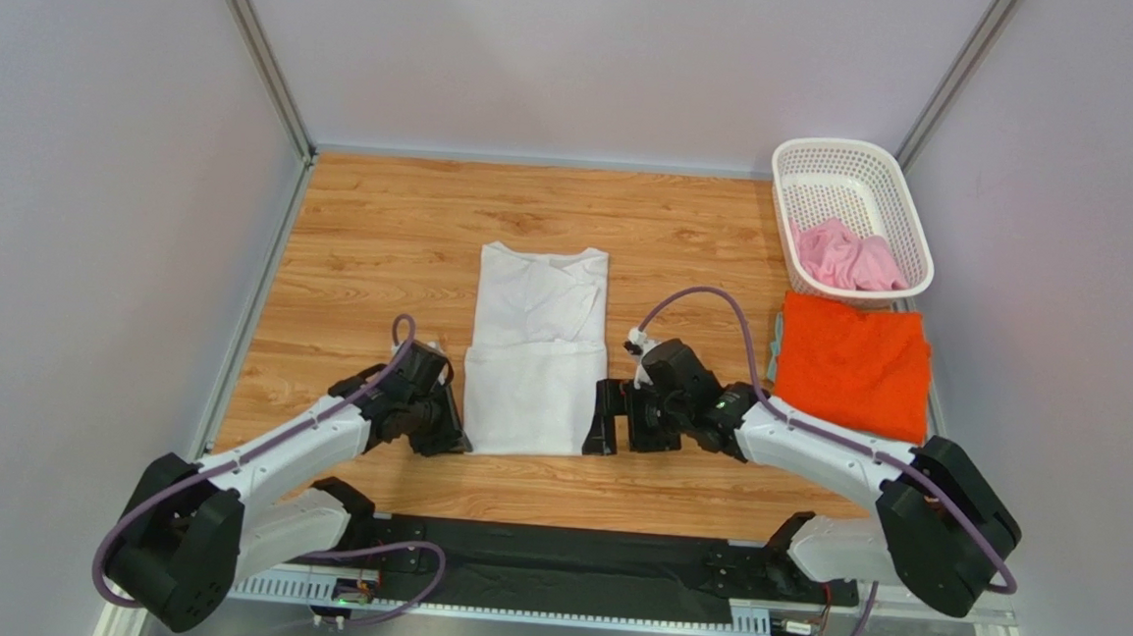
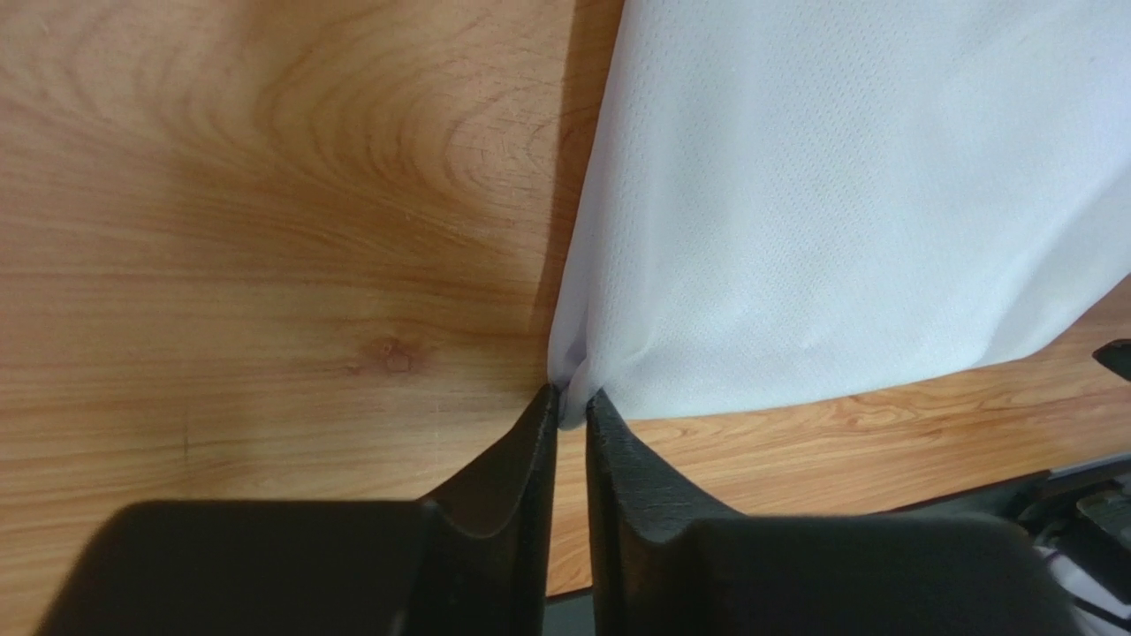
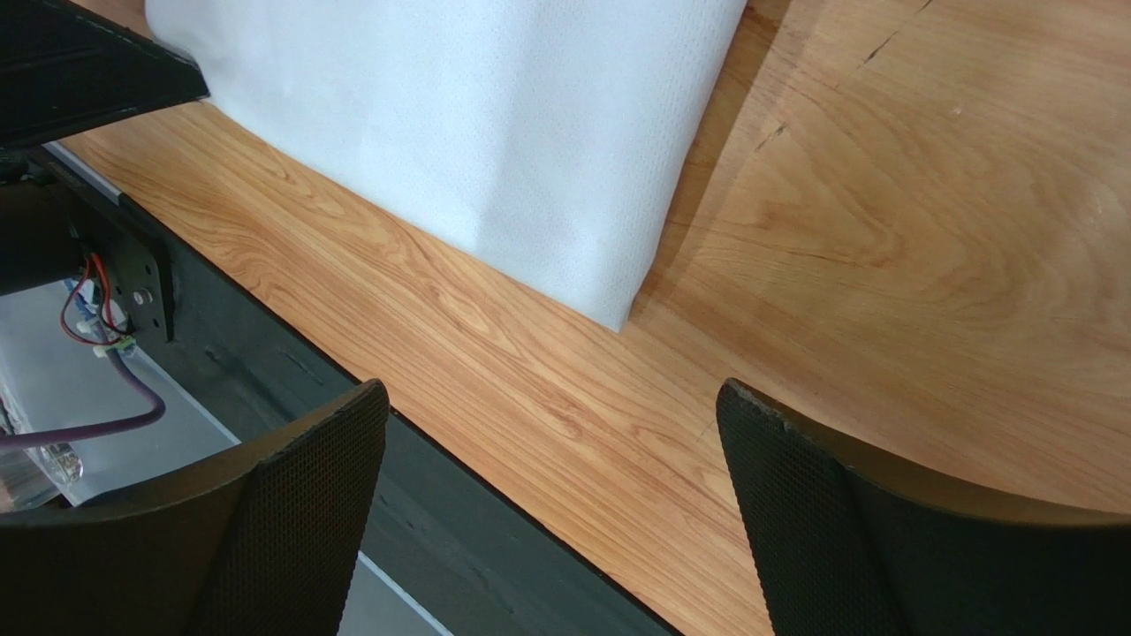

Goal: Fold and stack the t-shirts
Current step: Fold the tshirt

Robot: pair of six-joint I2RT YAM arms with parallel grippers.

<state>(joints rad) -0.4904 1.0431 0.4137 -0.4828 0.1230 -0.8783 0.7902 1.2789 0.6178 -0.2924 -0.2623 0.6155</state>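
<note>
Beyond the right tool, the lattice basket holds the pink t-shirt, the orange t-shirt nearer. The left tool clamps the white t-shirt's near corner; the right tool, fingers apart, sits beside the opposite corner.

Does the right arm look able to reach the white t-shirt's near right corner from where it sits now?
Probably yes. The right gripper is open, and the corner of the white t-shirt lies just ahead of its fingers, with only bare table between; nothing blocks it.
</note>
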